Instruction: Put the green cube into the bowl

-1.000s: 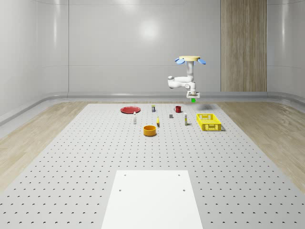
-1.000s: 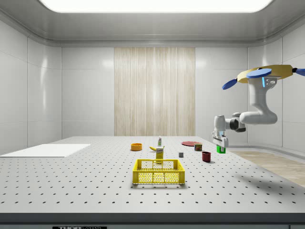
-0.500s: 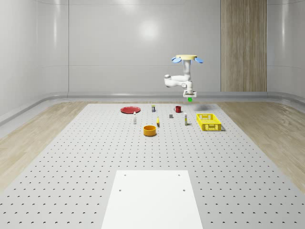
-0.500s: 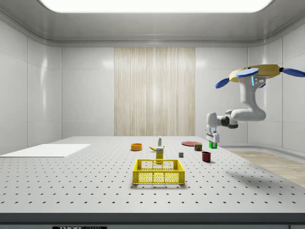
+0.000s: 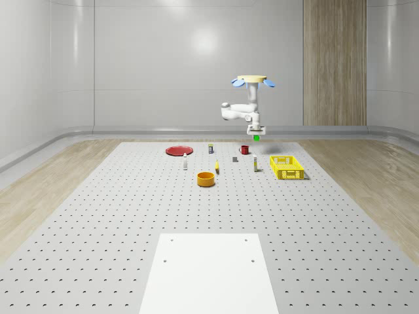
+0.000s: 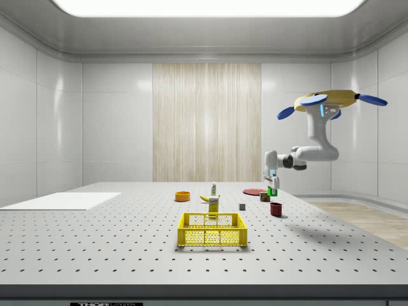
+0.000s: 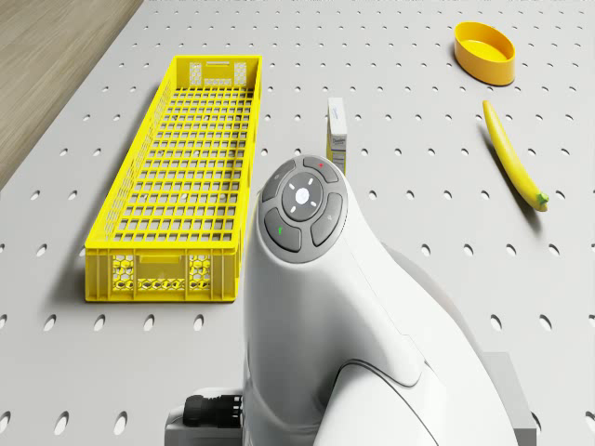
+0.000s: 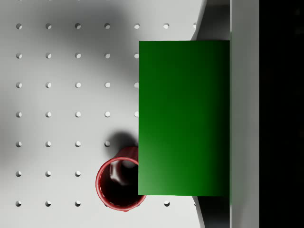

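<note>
The green cube hangs in the air, with my gripper shut on it. In the side view the gripper holds the cube just above the red mug. The drone hovers high over the table's far part, near the mug. In the wrist view the cube lies against a grey finger, and the mug stands below it. The orange bowl sits nearer the table's middle, to the whole-scene view's left of the gripper; it is also in the drone view.
A yellow crate stands to the whole-scene view's right of the bowl. A banana, a small carton, a red plate and small bottles lie around. A white sheet covers the near table.
The drone and arm, with the cube held, have moved toward the whole-scene view's left, from behind the crate to near the red mug. The things on the table have stayed put.
</note>
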